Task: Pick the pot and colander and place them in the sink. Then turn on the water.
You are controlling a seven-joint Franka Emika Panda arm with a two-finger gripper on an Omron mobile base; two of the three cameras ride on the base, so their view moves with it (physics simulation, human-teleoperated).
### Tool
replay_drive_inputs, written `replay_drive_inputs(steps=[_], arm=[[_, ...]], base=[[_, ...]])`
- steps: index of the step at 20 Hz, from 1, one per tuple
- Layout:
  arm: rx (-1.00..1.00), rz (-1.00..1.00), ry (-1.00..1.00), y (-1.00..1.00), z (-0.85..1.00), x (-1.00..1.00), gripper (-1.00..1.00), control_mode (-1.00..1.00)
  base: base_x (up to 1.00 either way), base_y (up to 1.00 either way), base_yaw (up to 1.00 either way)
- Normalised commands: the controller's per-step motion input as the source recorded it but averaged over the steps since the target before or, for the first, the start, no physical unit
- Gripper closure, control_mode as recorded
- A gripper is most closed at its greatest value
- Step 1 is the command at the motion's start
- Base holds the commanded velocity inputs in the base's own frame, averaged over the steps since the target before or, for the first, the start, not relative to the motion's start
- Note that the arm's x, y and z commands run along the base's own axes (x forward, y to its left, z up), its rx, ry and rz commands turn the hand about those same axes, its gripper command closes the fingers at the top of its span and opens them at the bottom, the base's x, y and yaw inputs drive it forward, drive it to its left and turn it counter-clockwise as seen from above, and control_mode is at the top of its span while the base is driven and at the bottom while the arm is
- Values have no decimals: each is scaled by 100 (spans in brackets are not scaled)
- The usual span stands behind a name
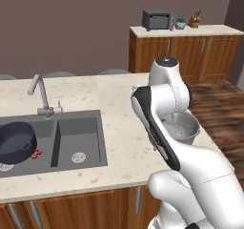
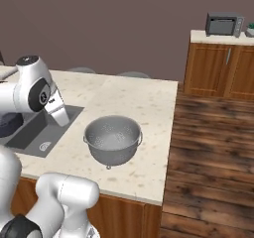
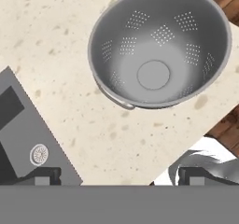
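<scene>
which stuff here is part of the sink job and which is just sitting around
Job: pot already in the sink; colander on the counter; faucet; open gripper to the left of the colander.
Lying about: microwave, knife block, small plant.

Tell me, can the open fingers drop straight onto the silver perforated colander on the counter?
No: the silver perforated colander stands alone on the speckled counter, rim up with nothing over it, but the fingers are spread wide off to its left.
</scene>
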Motion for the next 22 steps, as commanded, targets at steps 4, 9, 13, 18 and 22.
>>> replay_drive_inputs(steps=[4,9,13,18,22], arm=[[-10,3,18,-5,0,2,-100,-100],[-4,12,9,-33,-1,0,-100,-100],[0,17,6,-49,-13,0,-100,-100],[0,27,1,-27,-49,0,-100,-100],[0,42,0,0,-39,0,-100,-100]], base=[[0,0,0],[0,0,0],[0,0,0],[0,0,0],[0,0,0]])
